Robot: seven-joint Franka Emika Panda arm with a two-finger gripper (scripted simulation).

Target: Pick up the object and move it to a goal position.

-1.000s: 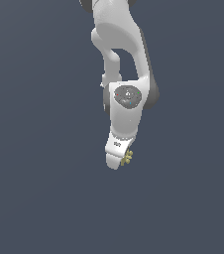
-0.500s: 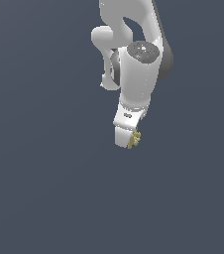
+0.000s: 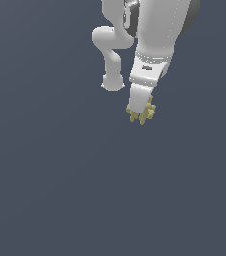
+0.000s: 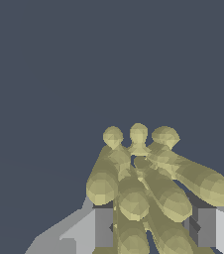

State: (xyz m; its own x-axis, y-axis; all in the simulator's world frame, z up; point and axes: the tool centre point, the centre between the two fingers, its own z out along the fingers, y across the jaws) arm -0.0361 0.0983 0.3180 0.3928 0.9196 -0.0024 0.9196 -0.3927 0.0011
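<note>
The object [image 3: 142, 113] is a small olive-yellow cluster of short prongs, hanging in mid-air at the tip of the white arm in the exterior view. My gripper [image 3: 140, 109] is shut on it from above, and its white body hides the cluster's upper part. In the wrist view the object [image 4: 148, 186] fills the space between my two grey fingers [image 4: 103, 227], its rounded prongs pointing toward the camera.
A flat, dark grey-blue surface fills the background in both views. The white arm's elbow and upper links [image 3: 112, 47] rise toward the exterior view's top edge.
The arm has carried the object upward and toward the exterior view's right over the last second. The grip on it has held throughout.
</note>
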